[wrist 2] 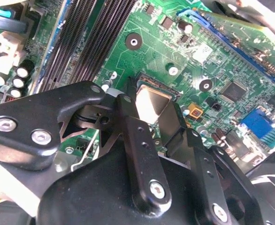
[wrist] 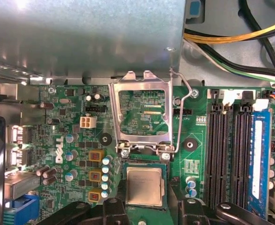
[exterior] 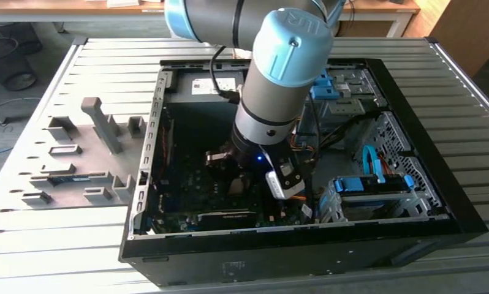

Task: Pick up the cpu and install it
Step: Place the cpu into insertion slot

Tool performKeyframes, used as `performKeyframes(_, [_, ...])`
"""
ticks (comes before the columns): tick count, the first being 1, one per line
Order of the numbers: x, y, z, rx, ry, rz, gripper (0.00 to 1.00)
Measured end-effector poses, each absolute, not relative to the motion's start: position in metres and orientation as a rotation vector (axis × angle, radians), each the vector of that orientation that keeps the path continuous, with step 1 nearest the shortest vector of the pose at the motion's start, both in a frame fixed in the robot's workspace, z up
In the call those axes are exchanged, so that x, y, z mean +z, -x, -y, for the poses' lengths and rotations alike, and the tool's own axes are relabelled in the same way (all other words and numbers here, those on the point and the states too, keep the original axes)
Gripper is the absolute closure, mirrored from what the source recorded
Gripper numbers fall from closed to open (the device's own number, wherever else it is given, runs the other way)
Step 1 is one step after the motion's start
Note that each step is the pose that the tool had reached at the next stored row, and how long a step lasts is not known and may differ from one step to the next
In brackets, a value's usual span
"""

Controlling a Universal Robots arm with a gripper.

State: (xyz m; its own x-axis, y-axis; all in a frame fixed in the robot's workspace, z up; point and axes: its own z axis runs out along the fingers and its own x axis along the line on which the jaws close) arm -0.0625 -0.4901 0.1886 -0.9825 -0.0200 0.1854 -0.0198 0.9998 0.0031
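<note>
My gripper (wrist: 146, 204) is closed narrow on the cpu (wrist: 145, 185), which lies flat in the socket (wrist: 144, 164), directly between my claws, just beside the opened load plate (wrist: 115, 117)

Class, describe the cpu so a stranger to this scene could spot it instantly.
Look into the open black computer case on the slatted table, down to its green motherboard. Next to the hinge of the flipped-open metal frame sits the cpu: a flat square with a plain silver top, unlike the long black memory slots and small round capacitors nearby.
</note>
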Motion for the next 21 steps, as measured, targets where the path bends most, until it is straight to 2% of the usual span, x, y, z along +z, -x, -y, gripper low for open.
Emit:
performKeyframes(16, [0.188,0.067,0.49,-0.002,-0.029,2.955,0.54])
performKeyframes(21, [0.199,0.066,0.49,-0.001,-0.029,2.955,0.54])
